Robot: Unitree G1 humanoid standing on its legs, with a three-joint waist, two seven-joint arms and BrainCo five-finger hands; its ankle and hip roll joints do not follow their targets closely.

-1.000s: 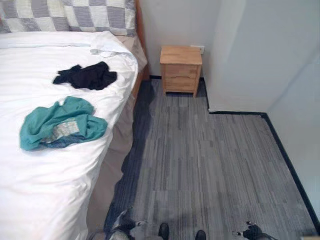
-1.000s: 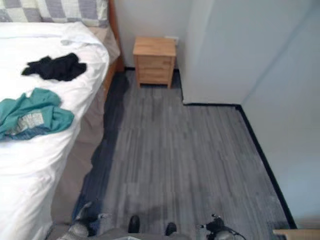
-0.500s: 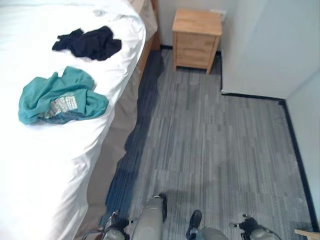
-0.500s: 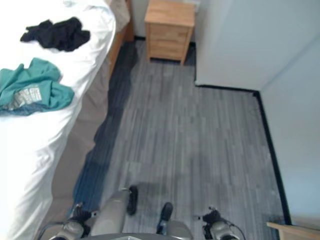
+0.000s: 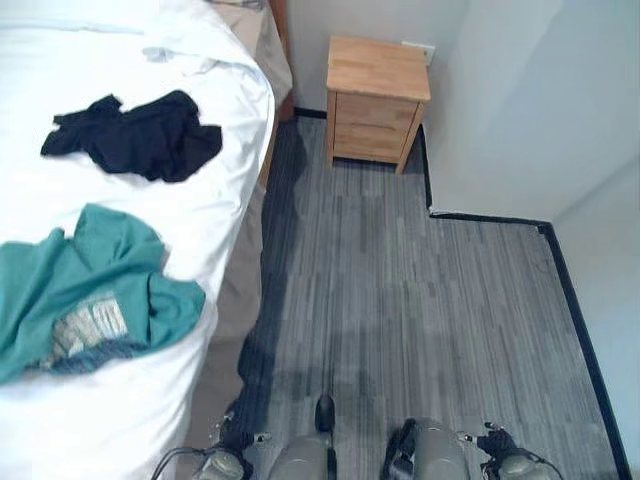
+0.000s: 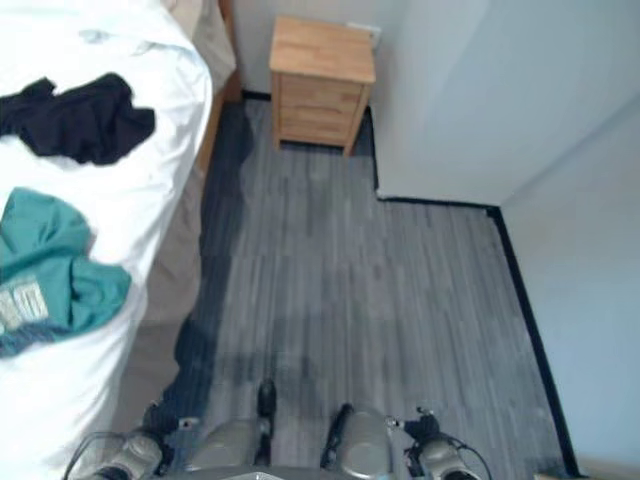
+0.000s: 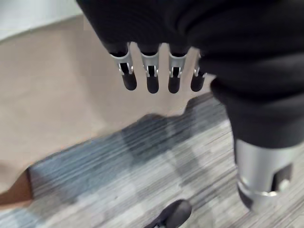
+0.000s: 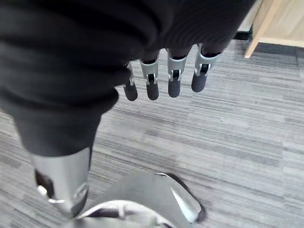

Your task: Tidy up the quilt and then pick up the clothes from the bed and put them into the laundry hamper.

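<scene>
Left eye view has the teal shirt and black garment lying loose on the white quilt, nothing grabbed yet. Left hand and right hand hang at about waist height, fingers relaxed and empty, which the wrist views show. No hamper visible, just a nightstand.

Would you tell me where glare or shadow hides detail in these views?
Left eye view: the white quilt is glaringly bright, folds barely visible; the black garment reads as one dark mass; a shadowed band edges the floor beside the bed. Right wrist view: floor evenly lit, no glare.
</scene>
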